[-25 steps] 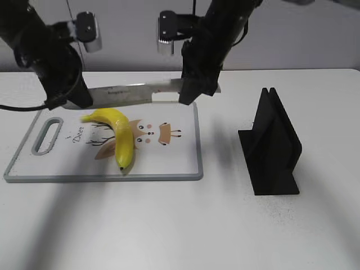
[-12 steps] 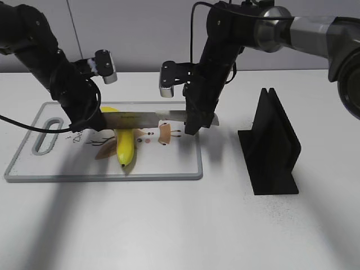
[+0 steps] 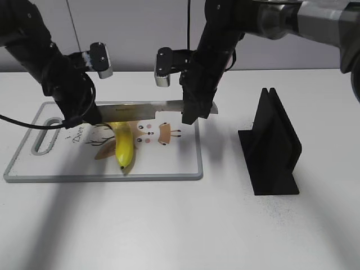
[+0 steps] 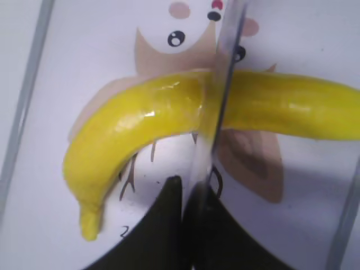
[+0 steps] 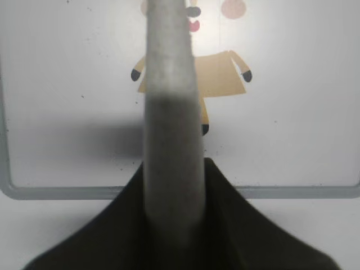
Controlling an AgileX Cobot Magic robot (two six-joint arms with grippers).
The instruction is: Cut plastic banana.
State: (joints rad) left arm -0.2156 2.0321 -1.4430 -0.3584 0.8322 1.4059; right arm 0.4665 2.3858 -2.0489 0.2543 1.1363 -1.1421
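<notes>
The yellow plastic banana (image 3: 124, 147) lies on the white cutting board (image 3: 174, 163). A long knife (image 3: 140, 109) is held level across the banana's upper part, which it hides in the exterior view. My left gripper (image 3: 84, 115) is shut on the blade's tip end. My right gripper (image 3: 190, 114) is shut on the grey handle. In the left wrist view the blade (image 4: 220, 84) crosses the middle of the banana (image 4: 140, 115) in front of the shut jaws (image 4: 191, 194). I cannot tell whether the blade touches it. The right wrist view shows the handle (image 5: 171, 129) in the jaws (image 5: 171, 225).
The cutting board has a grey rim (image 5: 56, 192), a handle slot (image 3: 48, 135) at its left and cartoon prints. A black knife stand (image 3: 273, 147) stands on the white table to the right of the board.
Both arms brought the knife from the board's back edge forward and down over the banana, then lifted it slightly. The banana has stayed in place.
</notes>
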